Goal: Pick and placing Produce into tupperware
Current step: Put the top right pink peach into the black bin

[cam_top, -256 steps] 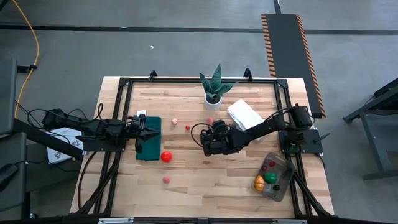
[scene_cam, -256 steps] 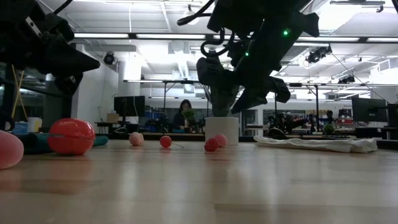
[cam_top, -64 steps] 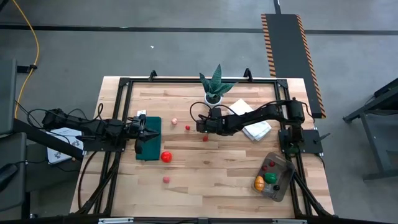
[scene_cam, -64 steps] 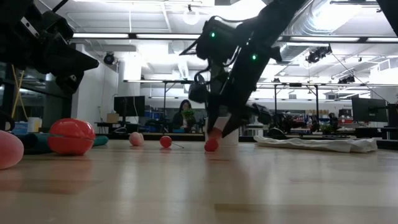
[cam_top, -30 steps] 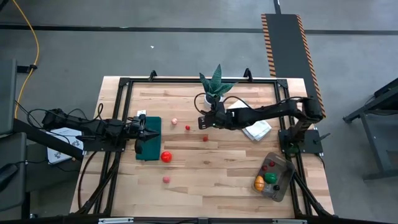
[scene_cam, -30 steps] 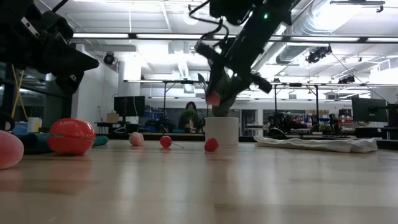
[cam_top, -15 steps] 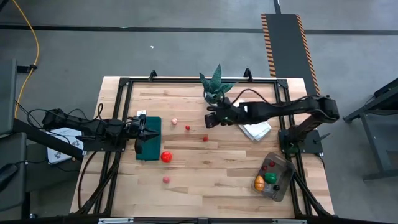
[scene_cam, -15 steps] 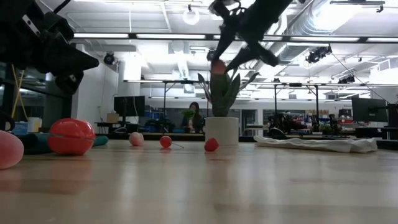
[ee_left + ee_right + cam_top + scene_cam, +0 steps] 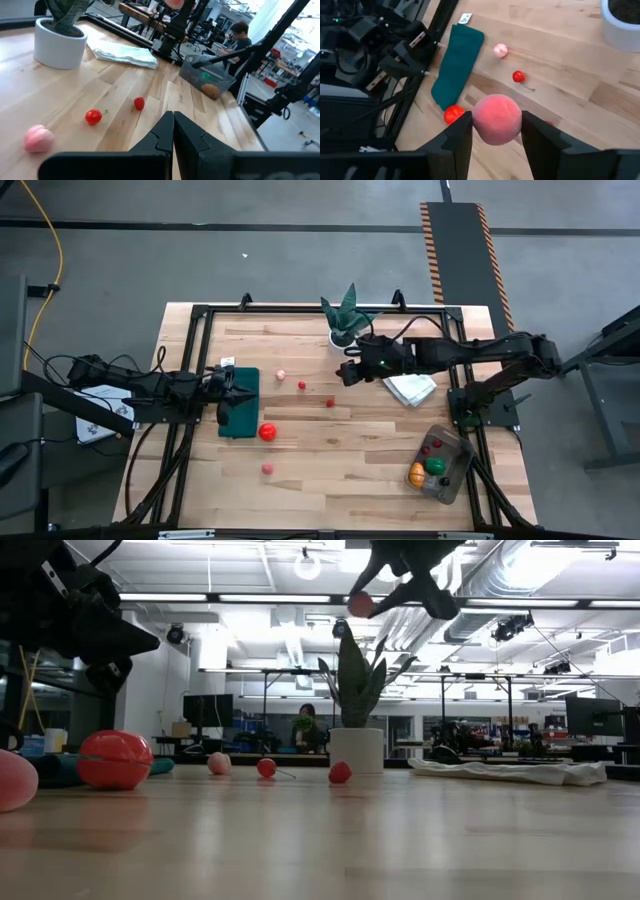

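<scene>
The right gripper [image 9: 496,131] pinched a smooth, round, matte pink fruit [image 9: 496,119] between its jaws, high above the table [image 9: 340,460]; the left gripper [image 9: 173,131] waited, jaws pressed together, over the green mat [image 9: 240,405].

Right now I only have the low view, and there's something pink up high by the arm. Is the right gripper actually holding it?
Observer: Yes. The right wrist view shows the right gripper shut on a pink fruit, with one finger on each side.
Operator: Where's the tupperware? I can't see it here.
Observer: From above, the tupperware sits at a table corner near the right arm's base. It has orange, green and dark red pieces in it.
Operator: And the left arm?
Observer: The left gripper is shut and empty, over the green mat at the table's left end.
</scene>
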Tool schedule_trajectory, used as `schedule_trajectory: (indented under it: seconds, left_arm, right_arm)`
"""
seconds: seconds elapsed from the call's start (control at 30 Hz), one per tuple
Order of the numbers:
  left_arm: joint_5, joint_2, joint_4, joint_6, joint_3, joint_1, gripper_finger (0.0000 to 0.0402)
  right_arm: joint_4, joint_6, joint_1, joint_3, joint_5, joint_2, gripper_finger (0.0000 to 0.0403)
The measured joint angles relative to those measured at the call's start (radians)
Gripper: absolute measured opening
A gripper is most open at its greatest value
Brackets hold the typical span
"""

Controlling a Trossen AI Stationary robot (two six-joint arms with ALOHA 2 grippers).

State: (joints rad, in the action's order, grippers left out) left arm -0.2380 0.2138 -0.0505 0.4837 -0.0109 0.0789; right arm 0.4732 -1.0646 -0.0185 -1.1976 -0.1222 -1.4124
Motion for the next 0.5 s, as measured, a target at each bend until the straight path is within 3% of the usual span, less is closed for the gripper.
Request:
schedule_trajectory:
  seconds: [0.17, 0.5]
  left_arm:
    - [0.001, 0.000, 0.000, 0.076, 0.000, 0.000, 0.0001]
    - [0.003, 0.000, 0.001, 0.075, 0.000, 0.000, 0.0001]
  right_arm:
    - [0.010, -0.008, 0.000, 0.000, 0.031, 0.022, 0.0138]
    - [0.020, -0.065, 0.007, 0.000, 0.074, 0.068, 0.0138]
